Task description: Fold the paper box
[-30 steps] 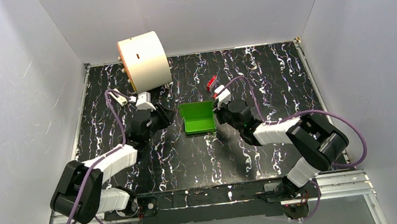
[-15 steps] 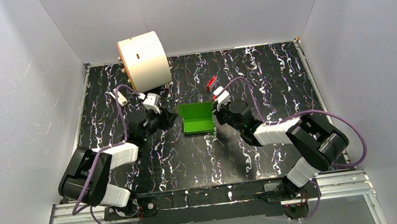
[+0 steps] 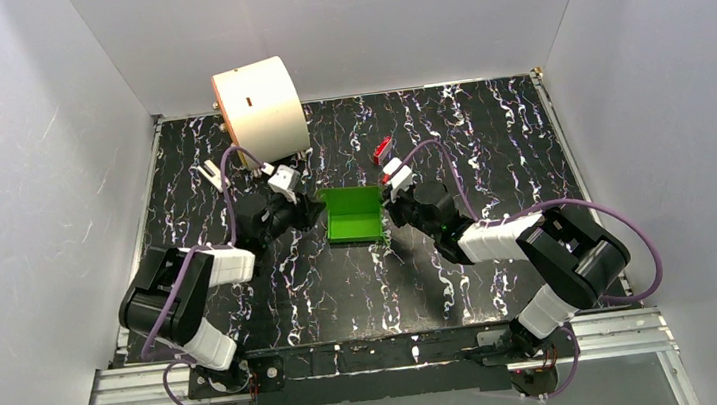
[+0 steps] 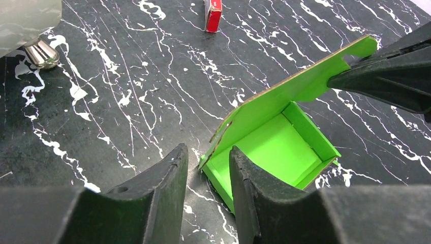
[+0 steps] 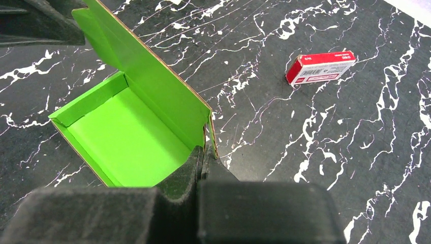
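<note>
The paper box point(image 3: 354, 213) is bright green, an open shallow tray with its lid flap standing up along the far side. It lies mid-table between both grippers. My left gripper point(image 3: 311, 210) is open with a narrow gap. In the left wrist view point(image 4: 207, 158) the box's near left corner point(image 4: 216, 152) sits at its fingertips, ungripped. My right gripper point(image 3: 390, 207) is shut on the paper box point(image 5: 127, 132). In the right wrist view point(image 5: 205, 151) its fingers pinch the right end of the wall and lid. Its fingers point(image 4: 386, 76) also show in the left wrist view, at the lid's notched end.
A small red block point(image 3: 382, 148) lies just beyond the box; it also shows in the left wrist view point(image 4: 213, 14) and the right wrist view point(image 5: 320, 67). A large cream cylinder point(image 3: 259, 110) stands at the back left. White walls enclose the black marbled table point(image 3: 489, 139).
My left arm has swung forward and right, bringing its gripper up to the box's left corner. The right gripper has stayed shut on the box's right end.
</note>
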`<state>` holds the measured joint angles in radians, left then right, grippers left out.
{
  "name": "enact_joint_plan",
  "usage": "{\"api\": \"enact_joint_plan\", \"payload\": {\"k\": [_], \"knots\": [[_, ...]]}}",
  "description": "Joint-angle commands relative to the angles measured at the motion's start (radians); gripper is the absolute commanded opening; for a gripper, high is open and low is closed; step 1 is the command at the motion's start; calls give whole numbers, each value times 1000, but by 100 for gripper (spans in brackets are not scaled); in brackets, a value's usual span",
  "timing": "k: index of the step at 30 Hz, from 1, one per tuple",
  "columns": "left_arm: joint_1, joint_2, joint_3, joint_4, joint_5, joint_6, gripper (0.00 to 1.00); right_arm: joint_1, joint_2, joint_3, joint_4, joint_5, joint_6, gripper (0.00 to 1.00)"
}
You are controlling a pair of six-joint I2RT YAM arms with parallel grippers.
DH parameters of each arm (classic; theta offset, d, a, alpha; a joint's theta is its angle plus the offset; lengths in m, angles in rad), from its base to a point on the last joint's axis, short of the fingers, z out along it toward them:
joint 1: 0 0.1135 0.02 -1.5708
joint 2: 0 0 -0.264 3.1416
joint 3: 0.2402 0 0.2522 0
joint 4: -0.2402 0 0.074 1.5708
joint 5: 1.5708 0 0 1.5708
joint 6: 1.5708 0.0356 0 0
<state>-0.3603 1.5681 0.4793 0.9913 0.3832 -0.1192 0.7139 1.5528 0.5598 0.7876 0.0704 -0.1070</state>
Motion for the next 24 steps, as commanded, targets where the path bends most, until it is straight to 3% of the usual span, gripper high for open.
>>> {"api": "enact_joint_plan", "payload": {"k": [1,6,16,24], "knots": [[24,18,44,75,83,50,33,1,-18,3,50,-20,-16,0],[25,44,71,77,143,70,30,1,-6,9,50,-34,-20,0],[25,56,62,75,160,32,7,6,7,33,46,15,20,0],[22,16,10,75,122,41,7,22,17,34,71,90,50,0]]}}
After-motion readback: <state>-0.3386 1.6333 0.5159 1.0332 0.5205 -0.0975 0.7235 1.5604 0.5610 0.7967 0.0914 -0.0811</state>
